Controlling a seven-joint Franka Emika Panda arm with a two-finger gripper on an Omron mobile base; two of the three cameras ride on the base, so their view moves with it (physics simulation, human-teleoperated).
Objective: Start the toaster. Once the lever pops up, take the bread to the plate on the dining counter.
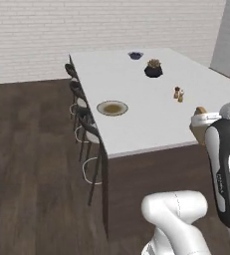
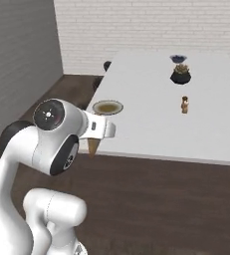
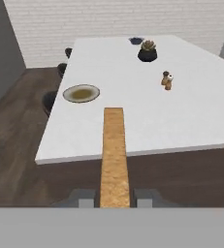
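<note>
My gripper is shut on the bread, a thin golden-brown slice that sticks out edge-on ahead of the fingers. It hovers at the near edge of the dining counter, a large white top on a dark wood base. The plate lies on the counter's left side, ahead and to the left of the bread. From the left base view the gripper is at the right with the bread's tip showing, and the plate is left of it. From the right base view the bread hangs just short of the plate. The toaster is out of view.
On the counter stand a dark potted plant, a small dark bowl at the far end and two small shakers. Dark stools line the counter's left side. A dark wood floor surrounds it, with a white brick wall behind.
</note>
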